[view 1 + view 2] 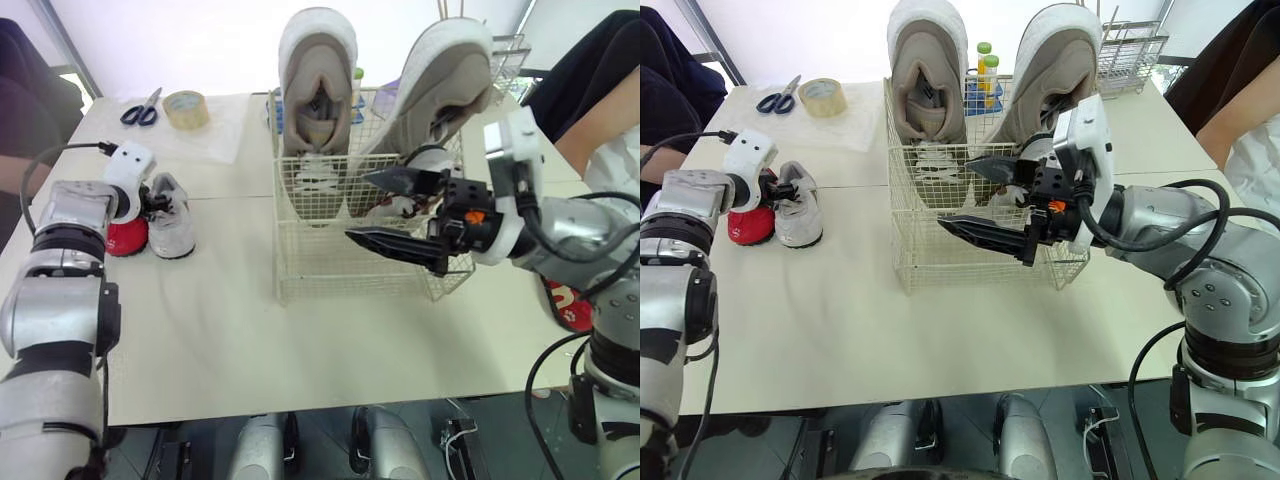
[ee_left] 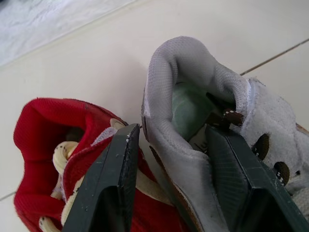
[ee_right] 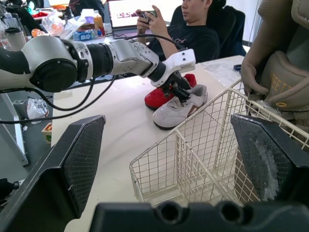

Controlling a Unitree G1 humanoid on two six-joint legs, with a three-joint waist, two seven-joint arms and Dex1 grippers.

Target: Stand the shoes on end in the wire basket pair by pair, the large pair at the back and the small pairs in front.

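1. The first large shoe [image 1: 317, 80] stood on end at the back of the wire basket [image 1: 300, 270]. Its long axis was close to upright, with the laced toe end down inside the wire, the heel up and the opening facing the robot.
2. The second large shoe [image 1: 445, 85] stood beside it at the back right, also heel up, tilted so its top leaned towards the robot's right.
3. The small grey shoe [image 1: 172, 225] lay flat on its sole on the table [image 1: 250, 340], well to the left of the basket. Its long axis ran from front to back and its toe pointed towards the robot.
4. A small red shoe [image 1: 125, 238] sat just beside it on its left, touching it and lying the same way.
5. The left gripper [image 1: 152, 203] was closing on the small grey shoe's collar at the heel end, with one finger inside the opening and the other between the two small shoes.
6. The right gripper [image 1: 358, 207] hovered at the basket's front right, its fingers spread wide and empty, pointing to the robot's left.
7. Gold lettering showed on the second large shoe in the right wrist view, but I could not read it.
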